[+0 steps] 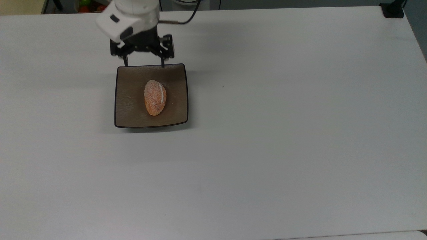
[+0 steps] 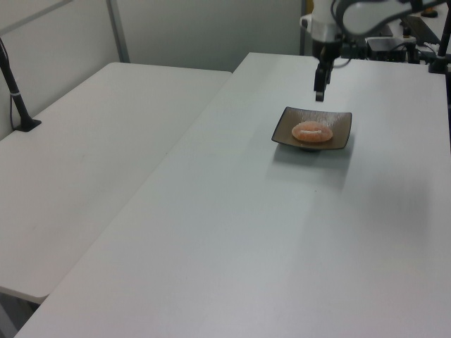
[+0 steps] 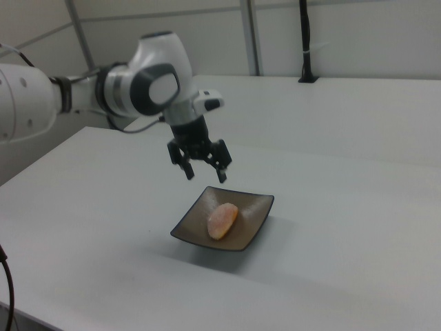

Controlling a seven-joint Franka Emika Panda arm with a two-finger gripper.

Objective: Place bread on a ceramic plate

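Note:
The bread (image 1: 154,97), an oval orange-brown bun with a thin white stripe, lies in the middle of the square brown ceramic plate (image 1: 128,113). Bread (image 2: 313,130) and plate (image 2: 343,135) also appear in the left view, and bread (image 3: 222,220) and plate (image 3: 255,210) in the right view. My gripper (image 1: 144,64) hangs open and empty above the plate's far edge in the top view. It stands clear of the bread, raised in the air, as seen for the gripper (image 3: 205,174) in the right view and the gripper (image 2: 318,94) in the left view.
The plate rests on a wide white table (image 1: 283,133). A second white table (image 2: 84,155) adjoins it on the left view's left. A black post base (image 1: 393,10) sits at the top view's upper right corner. Coloured items (image 1: 91,6) lie beyond the table's far edge.

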